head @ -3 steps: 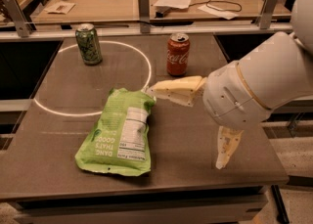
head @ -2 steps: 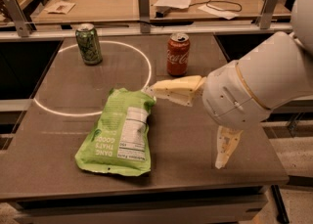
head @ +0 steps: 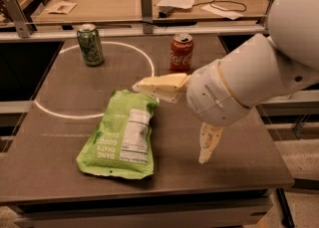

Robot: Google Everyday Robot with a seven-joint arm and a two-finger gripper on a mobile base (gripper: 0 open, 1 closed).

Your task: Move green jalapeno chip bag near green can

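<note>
The large flat lime-green crinkly chip bag [head: 122,135] lies label-up near the front edge of the dark worktop [head: 239,172], left of centre, well apart from the small green drink can [head: 90,44] standing upright near the back left corner. A red Coca-Cola can [head: 181,53] stands by the middle of the back edge. The cream 2-finger gripper [head: 169,124] hangs at the bag's upper right corner, spread wide and grasping nothing; 1 finger [head: 159,83] reaches over that corner.

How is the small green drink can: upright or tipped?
Upright: the small green drink can stands on its base, silver top up. The open gripper is beside the lime-green chip bag.
</note>
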